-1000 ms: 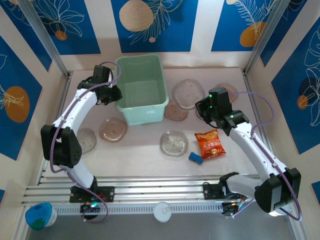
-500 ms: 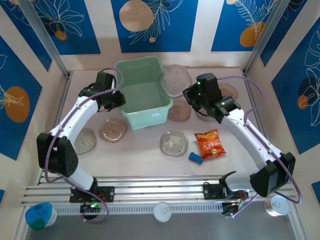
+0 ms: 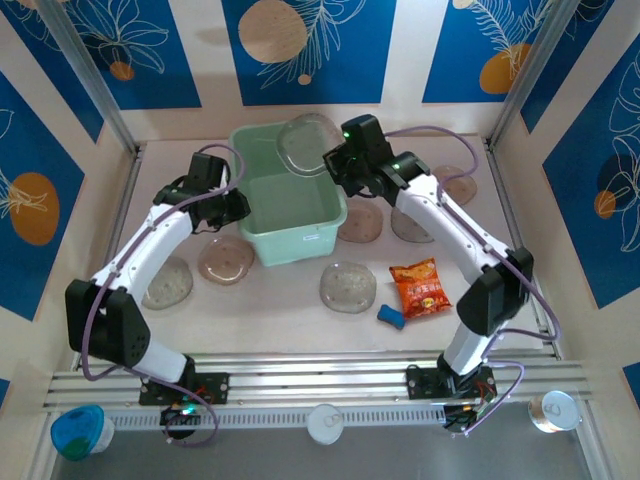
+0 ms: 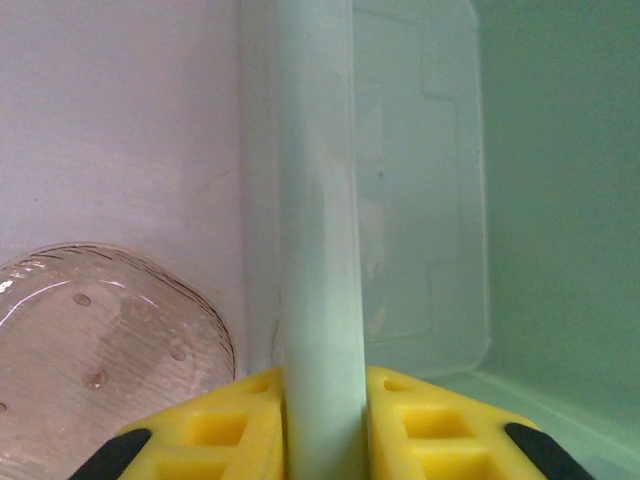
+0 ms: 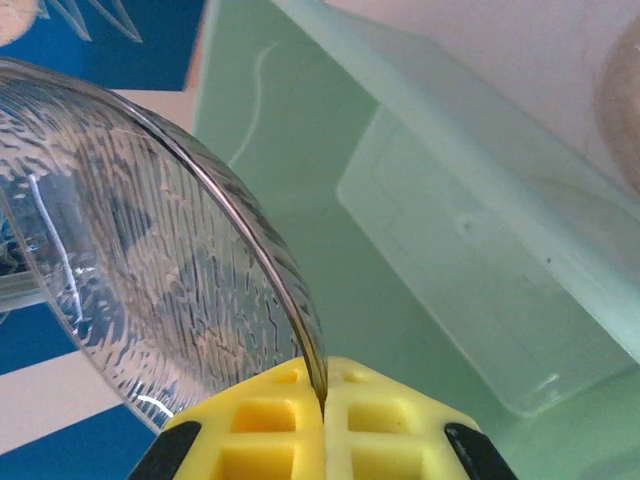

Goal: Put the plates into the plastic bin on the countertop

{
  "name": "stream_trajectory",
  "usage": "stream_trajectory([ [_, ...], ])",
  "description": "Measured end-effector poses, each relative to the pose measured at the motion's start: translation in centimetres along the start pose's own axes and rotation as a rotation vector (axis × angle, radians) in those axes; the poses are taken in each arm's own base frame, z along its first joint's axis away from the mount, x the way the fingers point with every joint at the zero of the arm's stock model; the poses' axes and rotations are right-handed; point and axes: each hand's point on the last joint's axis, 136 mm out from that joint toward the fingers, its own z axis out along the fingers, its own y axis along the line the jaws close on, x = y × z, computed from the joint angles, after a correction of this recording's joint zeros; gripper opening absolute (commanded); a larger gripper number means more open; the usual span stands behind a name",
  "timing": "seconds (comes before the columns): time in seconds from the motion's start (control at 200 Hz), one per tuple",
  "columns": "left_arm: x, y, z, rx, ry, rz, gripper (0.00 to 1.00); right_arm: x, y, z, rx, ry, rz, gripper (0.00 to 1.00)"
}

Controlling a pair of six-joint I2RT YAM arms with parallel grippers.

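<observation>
The right gripper (image 3: 332, 163) is pressed together on the rim of a clear plate (image 3: 306, 142), pinching it so the plate stands tilted, nearly on edge, beyond the fingertips; a second ago this arm sat over the plates at the right side of the table (image 3: 290, 310), and it has since swung across with its load; the plate now hangs above the far right corner of the plastic bin (image 3: 296, 236), whose mint hollow opens just below and ahead of the gripper in the right wrist view; the left gripper (image 3: 228, 204) has kept its narrow pinch on the bin's left wall, one yellow finger inside and one outside, and the bin has slid and turned a little toward the near side under that hold; a smoky-brown plate (image 4: 100, 350) lies flat just outside that gripper; by my judgement the carry is nearly over and only a release over the bin remains for this plate, while other plates (image 3: 348, 287) wait on the table.
</observation>
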Motion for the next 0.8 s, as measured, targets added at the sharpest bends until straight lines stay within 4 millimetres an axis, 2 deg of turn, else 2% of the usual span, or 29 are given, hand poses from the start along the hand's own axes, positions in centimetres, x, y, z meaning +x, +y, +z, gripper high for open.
stream_trajectory([
  [0.055, 0.2, 0.1, -0.2, 0.006, -0.005, -0.005, 0.24, 0.4, 0.7, 0.9, 0.007, 0.003, 0.008, 0.0],
  [0.06, 0.3, 0.1, -0.2, 0.007, -0.005, -0.006, 0.25, 0.3, 1.3, 0.7, -0.003, 0.001, 0.013, 0.0],
  [0.07, 0.3, 0.1, -0.2, 0.007, -0.005, -0.006, 0.25, 0.5, 1.0, 1.3, 0.008, 0.004, 0.012, 0.0],
  [0.27, 1.0, 0.3, -0.7, 0.018, -0.001, -0.007, 0.29, 2.0, 2.8, 4.7, 0.038, 0.018, 0.039, 0.0],
  [0.3, 1.1, 0.2, -0.7, 0.02, 0.0, -0.006, 0.3, 2.0, 3.0, 4.6, 0.035, 0.017, 0.042, 0.0],
  [0.32, 1.1, 0.2, -0.7, 0.021, 0.001, -0.006, 0.3, 2.4, 3.1, 5.5, 0.042, 0.02, 0.041, 0.0],
  [0.545, 1.2, 0.0, -1.0, 0.033, 0.002, -0.003, 0.46, 3.9, 2.8, 8.3, 0.102, 0.02, 0.061, 0.0],
  [0.665, 0.8, 0.0, -2.2, 0.022, -0.024, 0.023, 0.55, 4.6, 2.5, 9.3, 0.125, 0.006, 0.07, 0.0],
  [0.8, -1.5, -0.4, -4.7, 0.0, -0.108, 0.084, 0.61, 5.0, 2.1, 10.5, 0.145, -0.016, 0.084, 0.0],
])
